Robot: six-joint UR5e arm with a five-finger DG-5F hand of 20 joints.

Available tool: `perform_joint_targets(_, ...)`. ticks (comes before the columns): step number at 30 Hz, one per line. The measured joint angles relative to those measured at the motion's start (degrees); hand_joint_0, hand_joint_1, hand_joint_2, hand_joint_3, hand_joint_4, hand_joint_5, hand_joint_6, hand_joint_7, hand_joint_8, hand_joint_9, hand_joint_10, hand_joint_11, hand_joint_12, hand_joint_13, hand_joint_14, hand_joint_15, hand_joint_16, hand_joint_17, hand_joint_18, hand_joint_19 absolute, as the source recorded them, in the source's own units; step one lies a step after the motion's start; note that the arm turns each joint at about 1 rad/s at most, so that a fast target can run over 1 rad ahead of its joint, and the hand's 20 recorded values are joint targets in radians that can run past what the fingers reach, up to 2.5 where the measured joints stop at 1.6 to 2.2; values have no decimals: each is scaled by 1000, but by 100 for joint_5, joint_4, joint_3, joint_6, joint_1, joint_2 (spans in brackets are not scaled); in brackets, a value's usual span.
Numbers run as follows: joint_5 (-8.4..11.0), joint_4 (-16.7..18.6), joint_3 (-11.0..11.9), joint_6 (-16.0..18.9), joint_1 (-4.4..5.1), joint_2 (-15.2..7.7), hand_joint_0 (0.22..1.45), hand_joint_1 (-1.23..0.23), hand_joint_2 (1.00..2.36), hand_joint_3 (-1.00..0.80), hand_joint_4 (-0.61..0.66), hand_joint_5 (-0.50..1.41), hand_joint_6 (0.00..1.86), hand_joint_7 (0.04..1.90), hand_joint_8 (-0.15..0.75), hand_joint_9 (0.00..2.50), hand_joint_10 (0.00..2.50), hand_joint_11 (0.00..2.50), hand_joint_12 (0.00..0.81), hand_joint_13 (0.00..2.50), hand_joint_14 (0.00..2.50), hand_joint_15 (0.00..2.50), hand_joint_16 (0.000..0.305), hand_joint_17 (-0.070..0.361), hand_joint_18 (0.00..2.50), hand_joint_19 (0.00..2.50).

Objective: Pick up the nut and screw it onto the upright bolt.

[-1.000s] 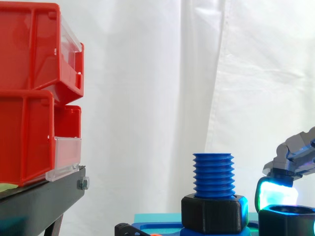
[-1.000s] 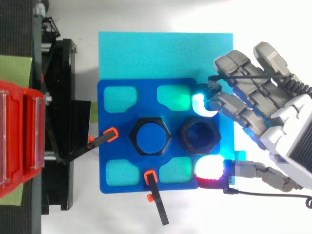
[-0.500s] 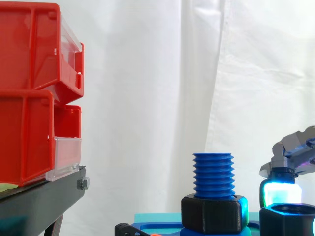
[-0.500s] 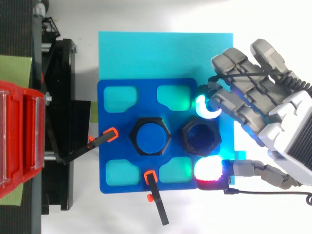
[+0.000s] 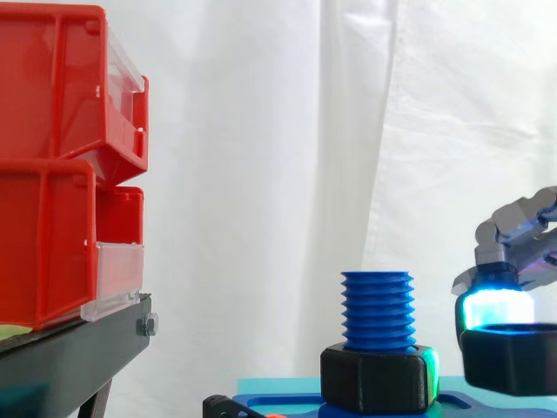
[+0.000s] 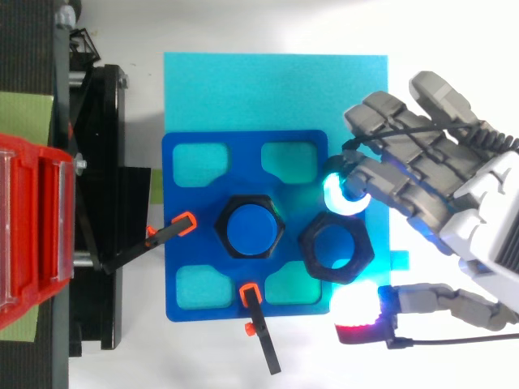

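Two clamps (image 6: pixel 253 306) nearest, black with orange tips, gripping the edge of the blue plate (image 6: pixel 185 243).

Next in: nut (image 5: pixel 509 359), black hex, clear of the plate, with a gap under it in the side view. Pinched by the hand (image 6: pixel 442 190): fingers curled in, cyan pad (image 6: pixel 332 196) against one side, red-glowing thumb pad (image 6: pixel 355 312) close on the other. Can't confirm exact thumb contact from above.

Sits just beside the bolt (image 5: pixel 377 309), to its right in the side view, bore not over the thread. Roughly level with the black hex collar (image 5: pixel 377 380) at the bolt's foot, so well below the bolt's top.

Bolt upright, blue, thread bare above the collar.

Behind: cyan sheet (image 6: pixel 276 81) under the plate, red bins (image 5: pixel 61 157) on a black stand (image 5: pixel 78 348) off to the side, white curtain (image 5: pixel 261 131) at the back.

Progress, as a read: pick-up done, or near enough. Left to do: raise above the thread top, centre the bore over the bolt, lower, spin on. No screwing started yet. Main risk: cross-threading if the nut goes on tilted.
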Motion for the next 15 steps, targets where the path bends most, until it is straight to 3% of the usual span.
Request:
perform_joint_targets(3, -77, -451, 18, 337, -21, 99, 539, -665, 1000, -490, 306, -153, 564, 1268, 296, 415, 0, 0, 386, 279, 0, 0, 48, 108, 128, 0)
perform_joint_targets(7, -123, -971, 22, 521, -55, 255, 537, -658, 1000, -488, 309, -153, 568, 1265, 297, 416, 0, 0, 388, 286, 0, 0, 48, 107, 129, 0)
perform_joint_targets(12, -145, -1276, 26, 506, -133, 585, 537, -654, 1000, -491, 309, -154, 570, 1263, 296, 417, 0, 0, 389, 292, 0, 0, 48, 108, 132, 0)
perform_joint_targets(15, -255, -1282, 82, 275, -211, 811, 537, -652, 1001, -490, 310, -154, 571, 1261, 297, 415, 0, 0, 388, 295, 0, 0, 48, 108, 134, 0)
